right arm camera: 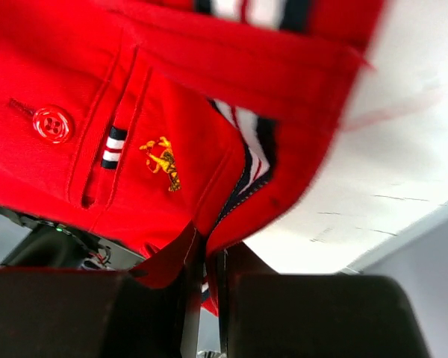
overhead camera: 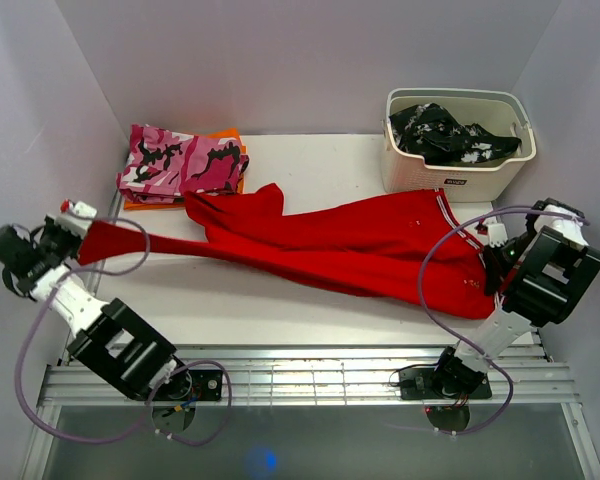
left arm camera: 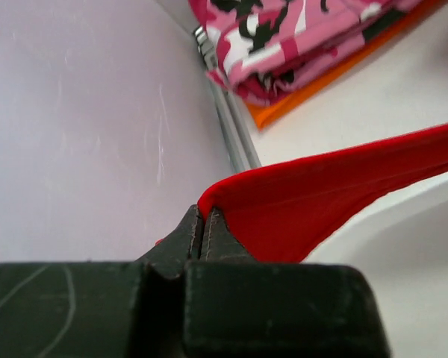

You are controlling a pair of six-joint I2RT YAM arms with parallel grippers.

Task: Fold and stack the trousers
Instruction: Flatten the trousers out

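Note:
The red trousers (overhead camera: 350,245) lie stretched across the white table, with the striped waistband at the right end. My left gripper (overhead camera: 78,235) is shut on a leg hem at the far left and holds it taut above the table; the left wrist view shows the red hem (left arm camera: 299,212) pinched in the closed jaws (left arm camera: 202,224). My right gripper (overhead camera: 492,262) is shut on the waistband at the right end. In the right wrist view the waistband (right arm camera: 172,149), with its button, logo and striped lining, is clamped between the fingers (right arm camera: 205,250).
A folded pink camouflage garment (overhead camera: 180,160) lies on orange cloth at the back left, also in the left wrist view (left arm camera: 299,37). A beige basket (overhead camera: 450,170) with a black-and-white garment stands at the back right. Walls enclose both sides.

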